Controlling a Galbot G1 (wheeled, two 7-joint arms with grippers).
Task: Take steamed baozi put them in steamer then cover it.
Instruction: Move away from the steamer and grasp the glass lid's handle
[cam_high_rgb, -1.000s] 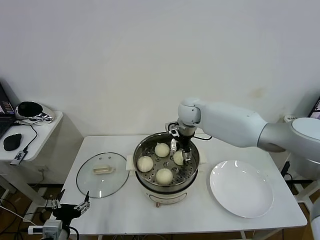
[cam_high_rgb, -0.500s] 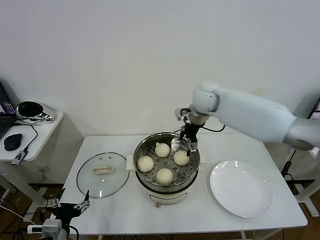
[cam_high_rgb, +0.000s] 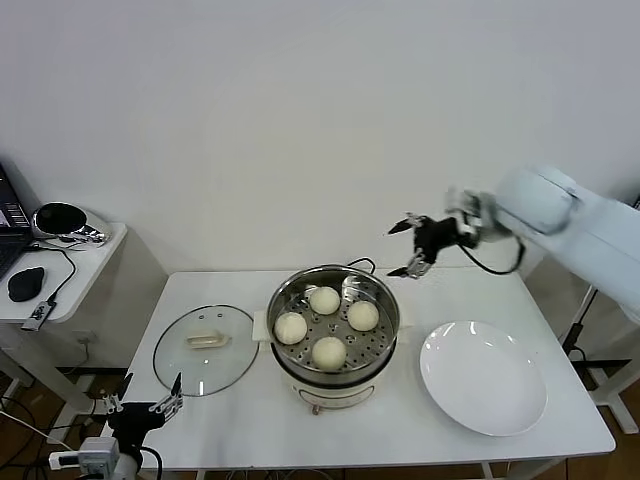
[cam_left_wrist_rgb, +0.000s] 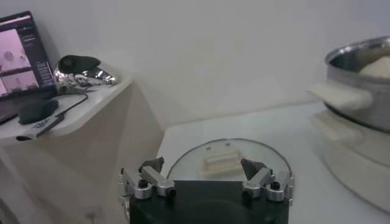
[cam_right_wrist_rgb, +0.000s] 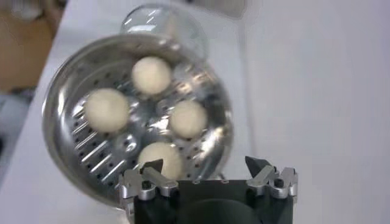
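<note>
The steamer (cam_high_rgb: 274, 303) stands mid-table, a shiny steel pot on a cream base. Several cream-white baozi lie on its perforated tray, among them one at the back (cam_high_rgb: 324, 299), one on the right (cam_high_rgb: 362, 315) and one in front (cam_high_rgb: 329, 352). My right gripper (cam_high_rgb: 412, 250) hangs open and empty in the air, above and to the right of the pot's back rim. Its wrist view looks down on the steamer (cam_right_wrist_rgb: 53, 131) and its baozi (cam_right_wrist_rgb: 107, 110) past the open right gripper (cam_right_wrist_rgb: 204, 163). The cover (cam_high_rgb: 205, 348), clear glass with a cream handle, lies flat left of the pot. My left gripper (cam_high_rgb: 145, 410) waits open, low off the table's front left corner, facing the cover (cam_left_wrist_rgb: 183, 164).
A flat white plate (cam_high_rgb: 483, 375) sits right of the steamer. A small side table (cam_high_rgb: 90, 270) on the left carries a mouse (cam_high_rgb: 25, 283) and cables. The white table (cam_high_rgb: 250, 420) backs onto a plain wall.
My right gripper has risen out of the steamer and swung up and to the right, leaving the right-hand baozi on the tray. The left arm has stayed put.
</note>
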